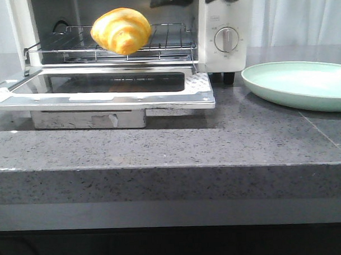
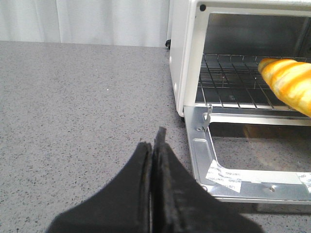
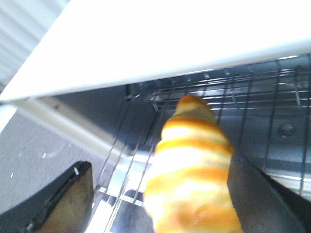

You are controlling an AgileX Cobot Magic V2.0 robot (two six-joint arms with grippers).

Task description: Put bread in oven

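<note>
Right claw (image 1: 174, 0), front view: mostly cropped at top centre; bread (image 1: 121, 31) rests on the wire rack (image 1: 173, 44) at oven (image 1: 223, 25) mouth, above the door (image 1: 102, 93).
Left wrist view: left claw (image 2: 154, 189) closed, empty, low centre over desk (image 2: 73, 121).
Right wrist view: one finger touches the bread, the other stands apart; bread released. Leave the bread there and move the claw away.

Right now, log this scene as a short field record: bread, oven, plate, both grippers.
bread: at the front of the wire rack, resting on it
oven: white, door dropped open and flat
plate: pale green, nothing on it, right of the oven on the counter
left gripper: shut, holding nothing, over the counter left of the oven
right gripper: fingers spread; one finger beside the bread, contact unclear
</note>
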